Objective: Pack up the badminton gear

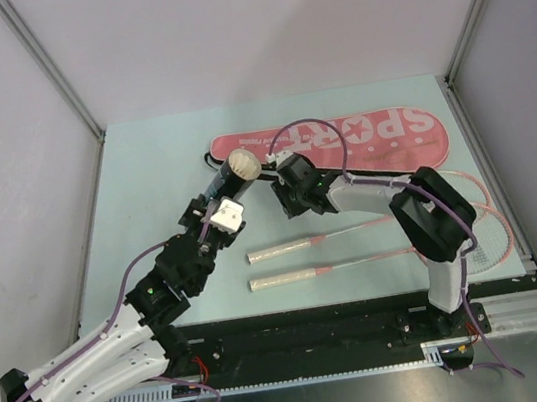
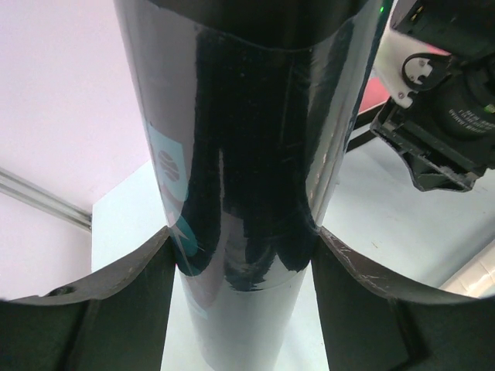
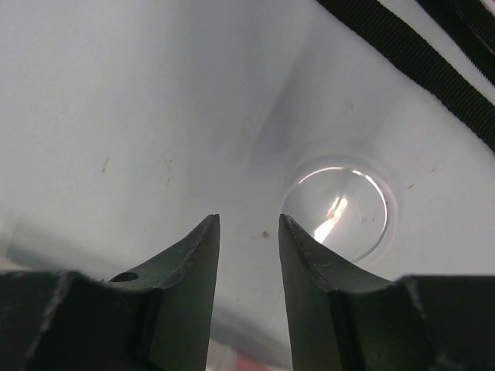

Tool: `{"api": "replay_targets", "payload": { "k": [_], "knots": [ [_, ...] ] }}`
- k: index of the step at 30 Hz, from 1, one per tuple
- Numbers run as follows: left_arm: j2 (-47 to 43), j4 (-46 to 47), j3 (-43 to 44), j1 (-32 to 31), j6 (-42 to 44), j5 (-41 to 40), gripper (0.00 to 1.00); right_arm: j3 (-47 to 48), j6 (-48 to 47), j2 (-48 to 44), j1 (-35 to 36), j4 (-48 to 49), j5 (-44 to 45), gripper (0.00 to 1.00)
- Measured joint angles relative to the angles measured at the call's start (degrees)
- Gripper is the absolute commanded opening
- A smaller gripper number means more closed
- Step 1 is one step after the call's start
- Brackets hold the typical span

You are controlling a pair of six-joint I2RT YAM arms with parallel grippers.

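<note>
At frame centre, a glossy black tube [image 1: 219,182], probably light, rigid and slippery, is pinched mid-body by the left end effector [image 2: 241,232], with a white shuttlecock [image 1: 240,165] seen at its open end. The right end effector [image 3: 247,232] is narrowly spread and empty over the counter [image 3: 116,93], beside a clear round cap [image 3: 340,207].

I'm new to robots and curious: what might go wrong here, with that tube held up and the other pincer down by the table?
1. The left pincer holds the black tube tilted, with a white shuttlecock at its seemingly uncapped end; a jolt might spill it.
2. The clear lid lies flat on the table beside the right pincer, not between its fingers, so closing could miss it.
3. The two arms are close together and might bump.
</note>
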Motion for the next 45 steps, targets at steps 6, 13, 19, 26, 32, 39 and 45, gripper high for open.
{"api": "replay_targets", "payload": {
  "k": [6,13,19,26,32,39,45],
  "knots": [
    [0.00,0.02,0.00,0.00,-0.02,0.55,0.13,2.05,-1.49,4.94,0.04,-0.15,3.21,0.35],
    [0.00,0.02,0.00,0.00,-0.02,0.98,0.13,3.30,-2.38,6.97,0.11,0.83,5.77,0.14],
    [0.00,0.02,0.00,0.00,-0.02,1.07,0.13,3.43,-1.55,6.93,0.09,0.48,6.05,0.00],
    [0.04,0.02,0.00,0.00,-0.04,4.50,0.13,1.22,2.47,-1.36,-2.12,-4.96,-2.45,0.00],
    [0.63,-0.04,0.00,0.00,-0.09,8.79,0.13,-6.10,8.83,-26.45,-9.33,-3.80,-17.84,0.00],
    [1.53,-0.11,0.00,0.00,-0.11,11.61,0.13,-9.14,16.90,-47.10,-13.62,1.36,-33.42,0.00],
    [2.05,-0.15,0.00,0.00,-0.11,13.03,0.13,-9.62,22.29,-52.22,-11.32,5.51,-38.75,0.00]
  ]
}}
